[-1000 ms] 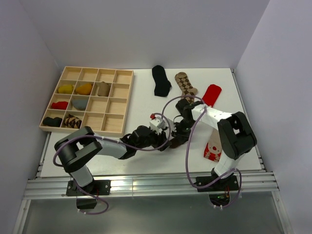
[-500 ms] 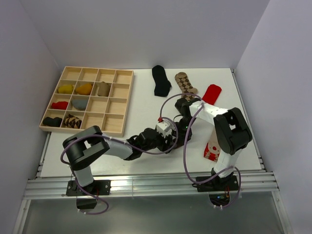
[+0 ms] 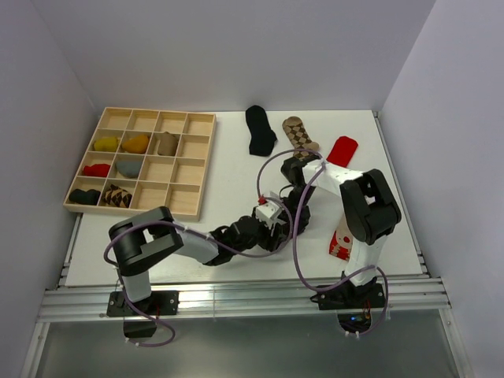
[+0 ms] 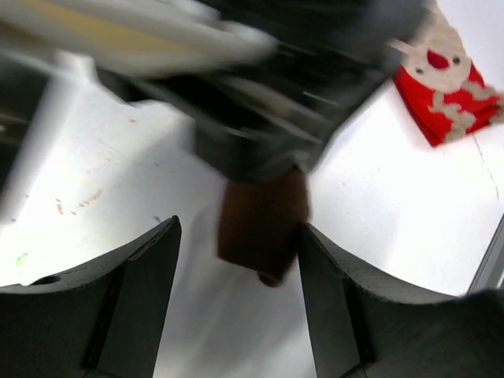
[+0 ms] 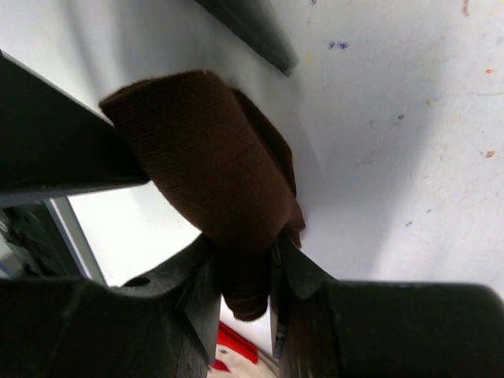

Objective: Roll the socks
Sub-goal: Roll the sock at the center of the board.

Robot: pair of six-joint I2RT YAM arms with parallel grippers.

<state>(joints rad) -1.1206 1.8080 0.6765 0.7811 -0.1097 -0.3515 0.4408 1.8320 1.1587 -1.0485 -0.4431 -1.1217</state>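
My right gripper (image 5: 246,264) is shut on a rolled dark brown sock (image 5: 209,177) and holds it just above the white table. In the top view it sits mid-table (image 3: 294,219), and the sock is hidden under the two grippers. My left gripper (image 4: 236,264) is open, its fingers either side of the sock (image 4: 260,224), whose right edge is close to the right finger. In the top view the left gripper (image 3: 276,224) meets the right one. A black sock (image 3: 258,130), a brown argyle sock (image 3: 300,134) and a red sock (image 3: 342,150) lie flat at the back.
A red sock with a white figure (image 3: 343,240) lies right of the grippers and shows in the left wrist view (image 4: 441,87). The pale wooden grid tray (image 3: 187,172) at the left holds several rolled socks. Side walls close in the table.
My left arm has reached further right, bringing its gripper up to the right gripper and around the brown sock. The right gripper has barely moved, still holding the sock.
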